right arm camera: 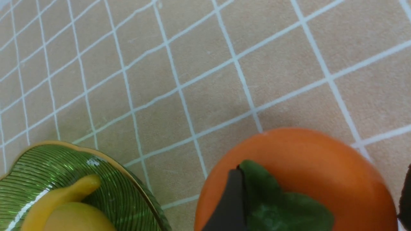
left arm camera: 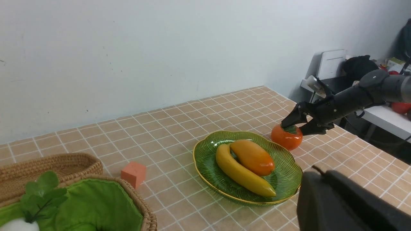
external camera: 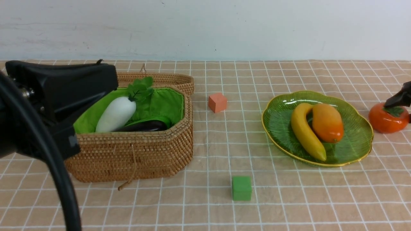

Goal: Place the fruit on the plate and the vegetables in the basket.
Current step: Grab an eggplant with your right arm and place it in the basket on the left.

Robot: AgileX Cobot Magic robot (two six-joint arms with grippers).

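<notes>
A yellow banana (external camera: 306, 133) and an orange-yellow mango (external camera: 327, 123) lie side by side on the green plate (external camera: 359, 141). The orange-red persimmon (external camera: 387, 122) sits on the cloth just right of the plate. My right gripper (left arm camera: 292, 129) is open over it, one finger (right arm camera: 228, 205) at the leafy cap and the other past the far side. In the wicker basket (external camera: 135, 154) lie a white radish (external camera: 115, 115) and a dark eggplant (external camera: 144, 126). My left gripper (external camera: 110, 78) is shut and empty, held at the basket's left side.
A small orange-pink cube (external camera: 217, 102) stands between basket and plate. A green cube (external camera: 241, 188) sits nearer the front. The basket's lid (external camera: 160, 78) lies open behind it. A black cable (external camera: 61, 186) crosses the left foreground.
</notes>
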